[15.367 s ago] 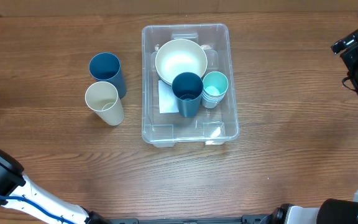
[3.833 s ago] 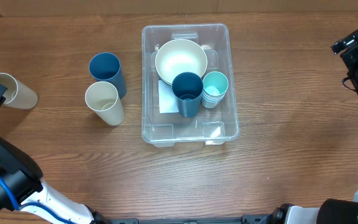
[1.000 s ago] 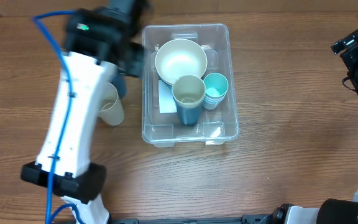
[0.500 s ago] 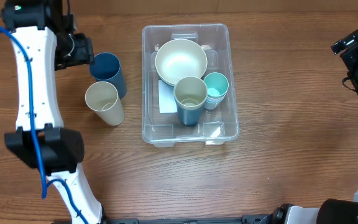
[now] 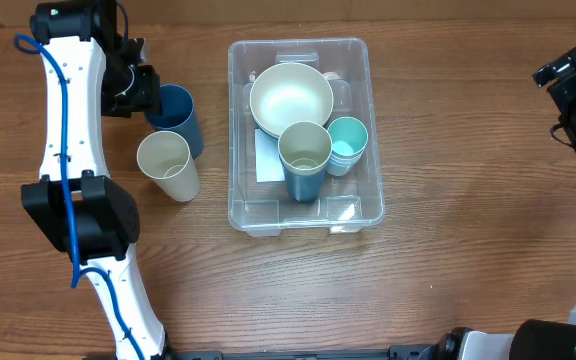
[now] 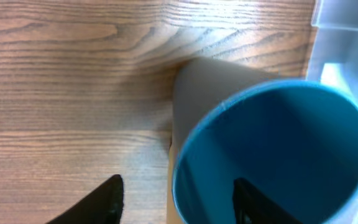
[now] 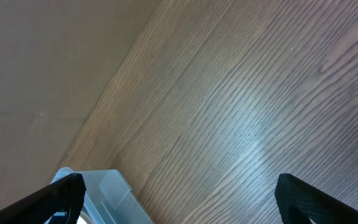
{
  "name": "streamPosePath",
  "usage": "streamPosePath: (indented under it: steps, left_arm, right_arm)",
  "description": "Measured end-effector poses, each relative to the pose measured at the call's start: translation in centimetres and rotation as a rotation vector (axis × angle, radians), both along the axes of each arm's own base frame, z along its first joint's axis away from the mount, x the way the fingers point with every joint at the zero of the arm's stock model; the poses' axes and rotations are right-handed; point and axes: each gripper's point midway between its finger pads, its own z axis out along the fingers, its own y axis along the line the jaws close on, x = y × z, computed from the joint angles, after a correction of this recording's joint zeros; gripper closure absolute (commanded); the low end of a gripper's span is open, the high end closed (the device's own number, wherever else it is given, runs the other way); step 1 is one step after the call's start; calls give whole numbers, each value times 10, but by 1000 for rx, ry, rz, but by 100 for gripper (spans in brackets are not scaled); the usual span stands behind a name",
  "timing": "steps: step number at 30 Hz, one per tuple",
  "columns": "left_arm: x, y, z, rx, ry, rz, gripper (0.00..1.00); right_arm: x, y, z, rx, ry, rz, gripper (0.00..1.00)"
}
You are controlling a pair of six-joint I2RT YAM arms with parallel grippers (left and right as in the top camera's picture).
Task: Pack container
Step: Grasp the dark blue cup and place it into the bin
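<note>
The clear plastic container (image 5: 353, 60) sits mid-table. It holds a cream bowl (image 5: 290, 97), a cream cup nested in a dark blue cup (image 5: 304, 158) and a teal cup (image 5: 346, 143). A dark blue cup (image 5: 175, 116) and a cream cup (image 5: 168, 166) stand left of it. My left gripper (image 5: 146, 92) is open at the dark blue cup's left rim; in the left wrist view its fingers (image 6: 176, 202) straddle the cup's rim (image 6: 272, 155), one finger inside. My right gripper (image 5: 573, 95) is open and empty at the far right.
The container's corner (image 7: 107, 196) shows at the lower left of the right wrist view, with bare wood table beyond it. The left arm (image 5: 68, 150) runs down the table's left side.
A cream cup now sits nested in the dark blue cup inside the container. My left gripper has moved from the container to the dark blue cup on the left. The right arm is still.
</note>
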Motion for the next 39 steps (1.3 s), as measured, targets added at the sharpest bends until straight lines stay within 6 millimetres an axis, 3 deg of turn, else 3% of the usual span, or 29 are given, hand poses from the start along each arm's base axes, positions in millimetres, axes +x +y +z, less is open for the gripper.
streamPosePath:
  steps: [3,4,10,13,16,18,20,23,25,27,29,31,34,36,39]
  left_arm:
    - [5,0,-15,-3,21,6,91]
    - [8,1,-24,-3,33,7,96]
    - [14,12,-29,52,25,84,96]
    - [21,20,-14,90,-21,125,96]
    - [32,25,28,111,-146,151,96]
    - [32,26,82,118,-289,169,96]
    - [16,23,138,114,-409,180,96]
    - [-30,12,204,91,-529,177,96]
    - [-60,-6,232,58,-576,143,96]
    - [-71,-30,246,7,-613,86,96]
    - [-73,-56,247,-37,-613,20,96]
    - [-73,-89,236,-73,-572,-64,96]
    - [-77,-120,215,-65,-503,-146,96]
    - [-80,-131,197,-24,-446,-178,96]
    - [-81,-130,173,37,-371,-176,96]
  right_arm:
    - [0,0,0,0,-1,0,0]
    - [0,0,0,0,0,0,0]
    - [0,0,0,0,-1,0,0]
    - [0,0,0,1,0,0,0]
    - [0,0,0,0,-1,0,0]
    - [0,0,0,0,0,0,0]
    - [0,0,0,1,0,0,0]
    - [0,0,0,1,0,-1,0]
    - [0,0,0,0,0,-1,0]
    - [0,0,0,0,0,-1,0]
    - [0,0,0,0,0,-1,0]
    - [0,0,0,1,0,-1,0]
    - [0,0,0,1,0,0,0]
    - [0,0,0,0,0,-1,0]
    - [0,0,0,0,0,0,0]
